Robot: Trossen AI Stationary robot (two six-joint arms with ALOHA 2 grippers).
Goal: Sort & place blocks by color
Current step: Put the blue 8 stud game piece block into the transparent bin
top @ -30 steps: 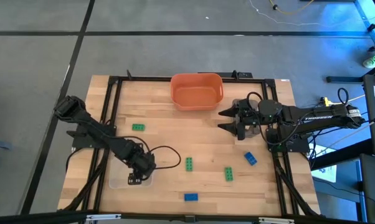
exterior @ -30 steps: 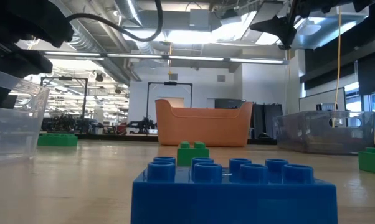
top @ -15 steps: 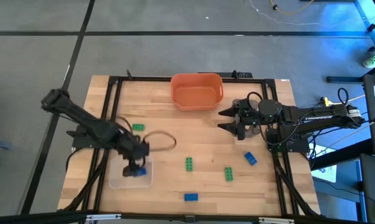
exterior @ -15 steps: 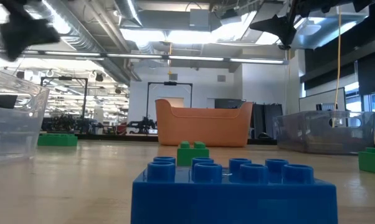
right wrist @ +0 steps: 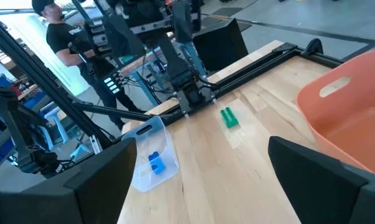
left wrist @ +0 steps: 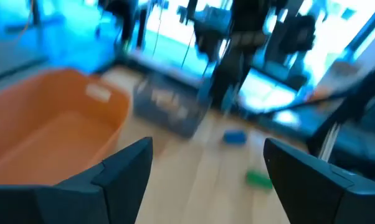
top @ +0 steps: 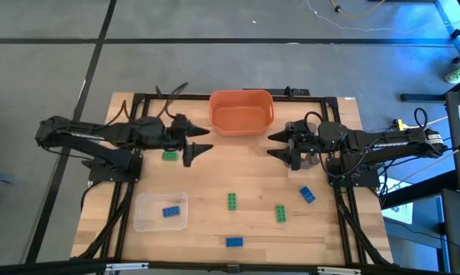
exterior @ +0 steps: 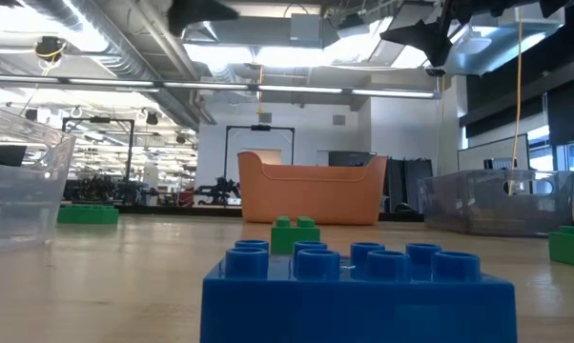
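Observation:
Loose blocks lie flat on the wooden table (top: 215, 176): a green one (top: 170, 156) at the left, two green ones (top: 233, 201) (top: 280, 213) in the middle, and two blue ones (top: 307, 195) (top: 234, 241). Another blue block (top: 171, 211) lies in the clear tray (top: 150, 218) near left. My left gripper (top: 207, 140) hangs open and level above the table, left of the orange bowl (top: 241, 111), beyond the left green block. My right gripper (top: 270, 147) hangs open right of the bowl, facing the left one. Neither holds anything.
A grey tray (exterior: 502, 200) stands at the right under my right arm. The black frame rails (top: 134, 137) run along the table's edges. The low view has a blue block (exterior: 358, 291) close up. A person (right wrist: 56, 31) stands beyond the table's left side.
My left gripper has risen out of the clear tray at the near left and swung toward the far edge and the table's middle, tipping from pointing down to level. It stays open. The blue block stays lying in the tray.

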